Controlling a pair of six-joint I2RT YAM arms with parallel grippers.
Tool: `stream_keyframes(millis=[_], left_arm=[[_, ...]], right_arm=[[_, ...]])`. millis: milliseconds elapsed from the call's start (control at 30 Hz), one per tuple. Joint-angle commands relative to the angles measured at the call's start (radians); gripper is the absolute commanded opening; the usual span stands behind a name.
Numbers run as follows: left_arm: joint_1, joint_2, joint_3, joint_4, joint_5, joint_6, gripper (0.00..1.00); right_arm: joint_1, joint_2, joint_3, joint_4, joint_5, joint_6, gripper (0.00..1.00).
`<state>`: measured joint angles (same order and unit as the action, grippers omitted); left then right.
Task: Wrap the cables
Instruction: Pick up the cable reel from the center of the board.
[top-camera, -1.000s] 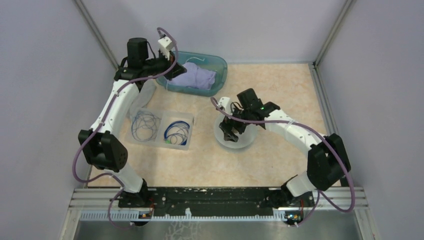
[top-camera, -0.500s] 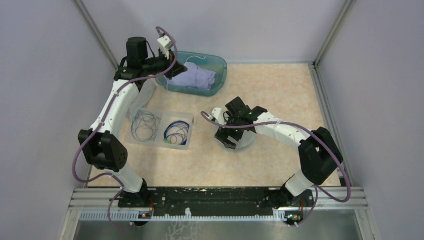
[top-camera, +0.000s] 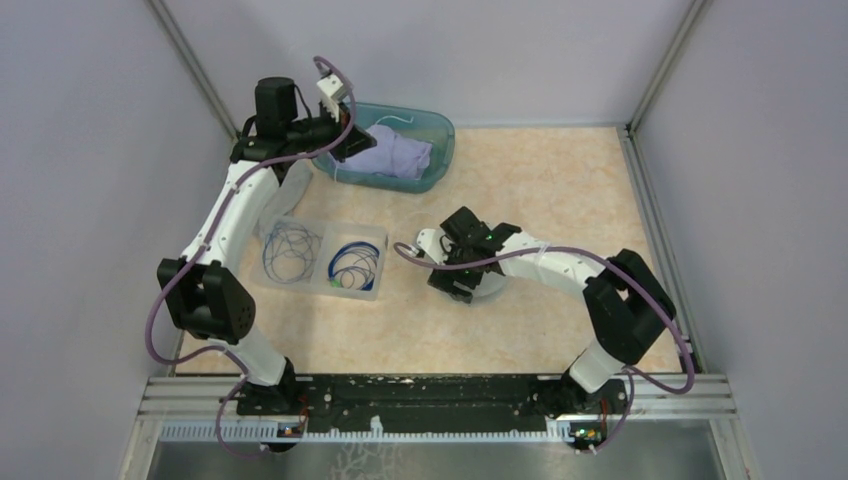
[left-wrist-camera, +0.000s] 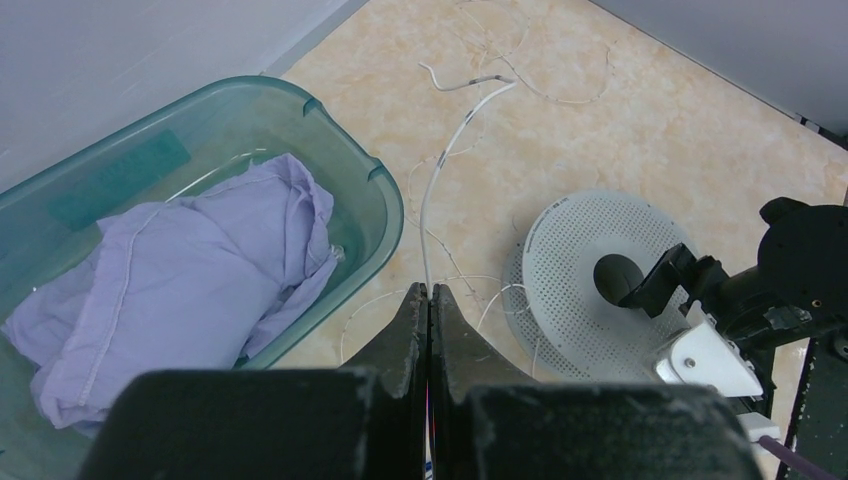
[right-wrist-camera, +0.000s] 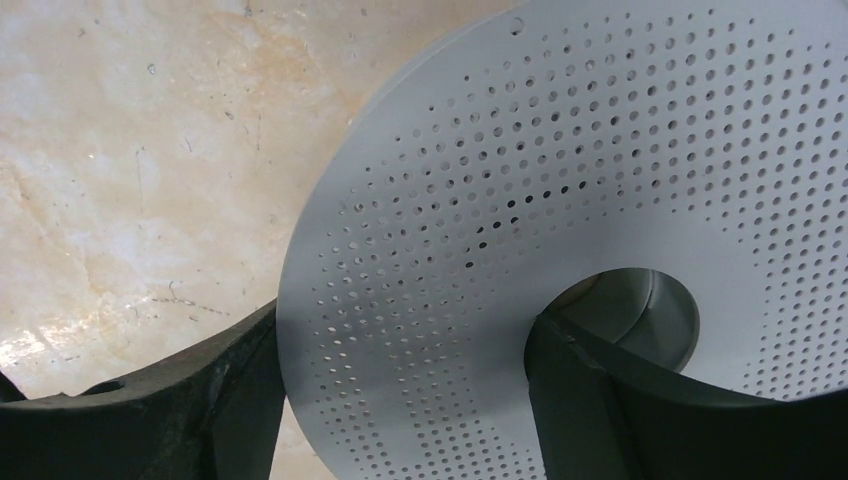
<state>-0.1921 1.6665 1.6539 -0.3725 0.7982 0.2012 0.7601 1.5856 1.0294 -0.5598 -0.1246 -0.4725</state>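
left gripper (left-wrist-camera: 429, 292) is pinched shut on the white cable (left-wrist-camera: 423, 230), up by the teal tub (left-wrist-camera: 392, 205) with the purple cloth (left-wrist-camera: 190, 280) in the table's (top-camera: 560, 180) far left corner. from the fingertips the cable trails loose over the table toward the far edge. right gripper (top-camera: 455, 285) sits on the perforated spool (left-wrist-camera: 580, 250) mid-table, fingers wide apart: one at the outer rim, one in the centre hole. honestly can't tell if it's squeezing. blue cables (top-camera: 355, 262) are coiled in the clear tray (top-camera: 325, 225) near the left edge.
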Motion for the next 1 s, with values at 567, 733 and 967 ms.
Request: stream_keyframes(millis=[567, 733, 967], left_arm=[[-0.001, 0.008, 0.056, 0.150, -0.284, -0.081, 0.00], [0.000, 0.033, 0.131, 0.190, -0.328, -0.150, 0.00], [0.000, 0.070, 0.229, 0.230, -0.259, -0.277, 0.00]], right_arm=[[-0.097, -0.265, 0.121, -0.285, -0.213, -0.198, 0.21], [-0.148, -0.279, 0.139, -0.344, -0.236, -0.234, 0.19], [-0.253, -0.283, 0.184, -0.365, -0.378, -0.237, 0.17]])
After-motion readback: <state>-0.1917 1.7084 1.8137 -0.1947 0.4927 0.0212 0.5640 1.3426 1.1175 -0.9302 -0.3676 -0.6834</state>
